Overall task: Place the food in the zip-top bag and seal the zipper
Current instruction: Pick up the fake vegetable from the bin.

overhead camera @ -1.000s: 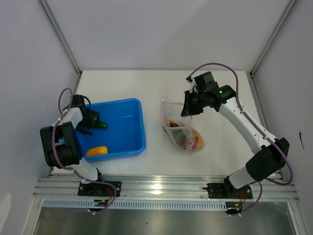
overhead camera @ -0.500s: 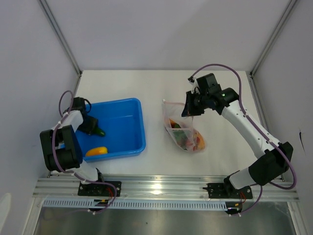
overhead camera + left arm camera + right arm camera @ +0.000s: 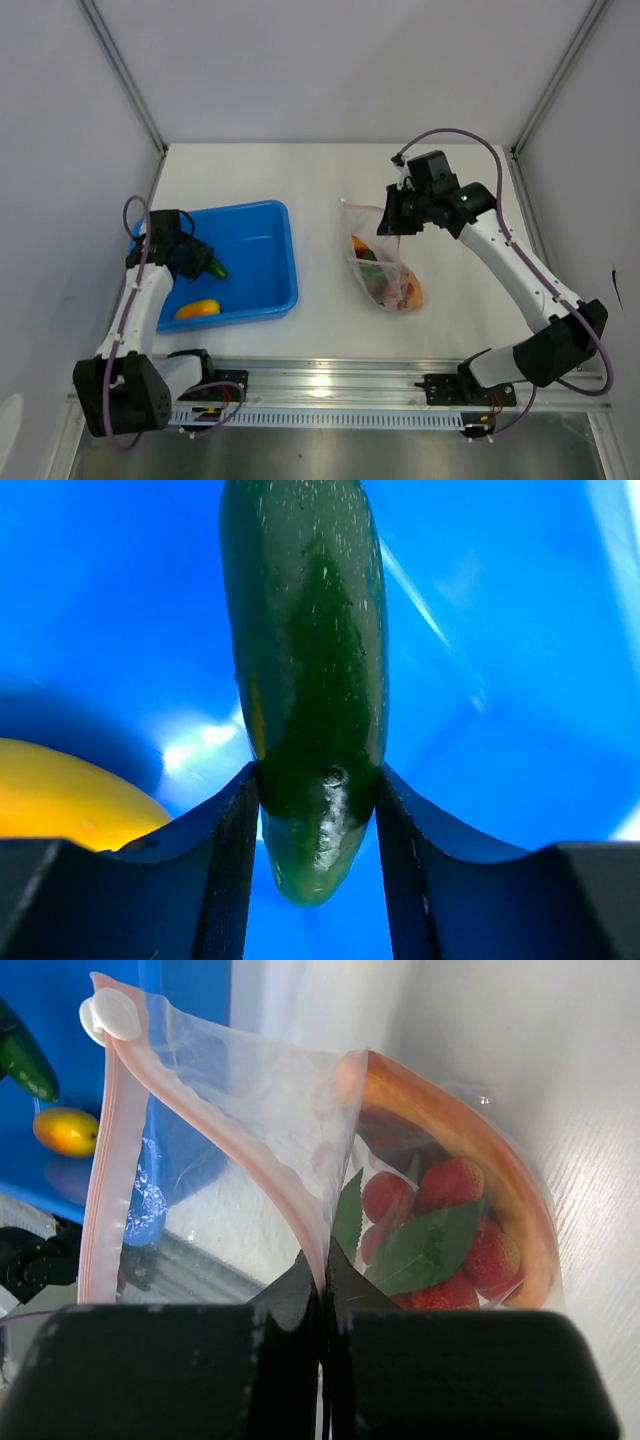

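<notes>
- The blue tray sits near the table's left edge.
- The left gripper is over the tray's left half, with the green piece jutting from its tip.
- The yellow piece lies by the tray's near-left corner.
- The bag, right of the table's centre, holds red and orange food.
- The right gripper pinches the bag's far rim.

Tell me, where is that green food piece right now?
On the top view's left side, the green piece is pinched in the left tool over the blue tray, just beyond the yellow-orange piece.
</notes>
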